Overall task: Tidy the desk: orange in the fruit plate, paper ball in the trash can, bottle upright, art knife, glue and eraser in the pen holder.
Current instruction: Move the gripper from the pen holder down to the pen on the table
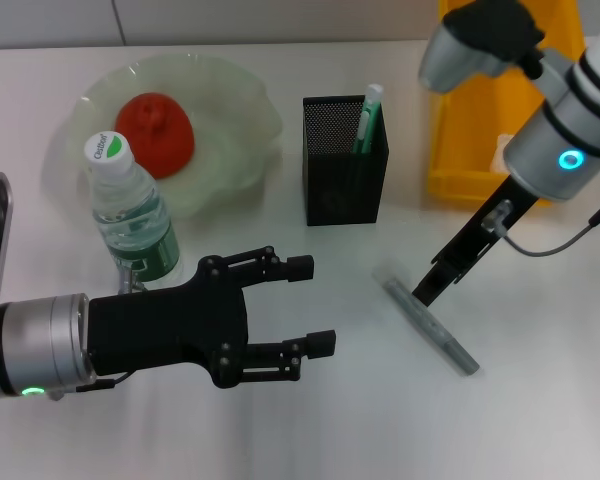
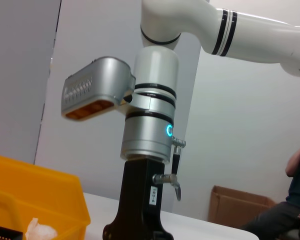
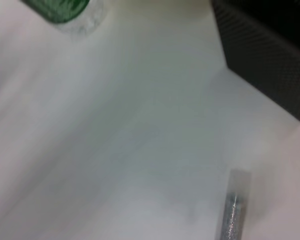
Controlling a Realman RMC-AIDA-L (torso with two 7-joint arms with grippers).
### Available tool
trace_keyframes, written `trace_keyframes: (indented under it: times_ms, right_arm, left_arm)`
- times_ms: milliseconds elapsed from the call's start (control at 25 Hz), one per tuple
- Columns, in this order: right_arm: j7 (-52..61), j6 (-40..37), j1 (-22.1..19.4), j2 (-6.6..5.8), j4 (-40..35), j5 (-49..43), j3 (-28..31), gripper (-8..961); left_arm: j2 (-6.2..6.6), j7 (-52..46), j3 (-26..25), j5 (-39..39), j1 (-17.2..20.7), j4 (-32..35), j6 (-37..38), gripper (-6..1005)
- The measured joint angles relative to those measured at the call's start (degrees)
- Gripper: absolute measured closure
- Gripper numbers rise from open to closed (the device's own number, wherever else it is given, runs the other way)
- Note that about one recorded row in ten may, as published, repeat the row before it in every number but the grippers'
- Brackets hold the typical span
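Right gripper (image 1: 427, 290) poised over the glue (image 1: 431, 326), lower right; whether it is spread or closed, I cannot tell.
The slim tube may roll or slip aside if pinched off-centre; left gripper (image 1: 310, 305) is spread empty beside the bottle (image 1: 128, 209).

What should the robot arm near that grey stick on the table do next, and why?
Probably lower the right gripper a little and shut its jaws on the long grey glitter stick. The stick lies flat on the white table, outside the black mesh pen holder, and the gripper hangs over its far half. The left gripper waits open beside the upright clear plastic bottle.
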Motion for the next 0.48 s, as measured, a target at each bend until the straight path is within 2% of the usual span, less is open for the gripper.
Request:
trace_keyframes:
  times_ms: [480]
  right_arm:
    - [0.69,5.34,2.13,0.26,7.14,0.23,-1.63,650]
  left_arm:
    - [-0.09,0.00,0.02,0.00,0.04,0.00,-0.14,198]
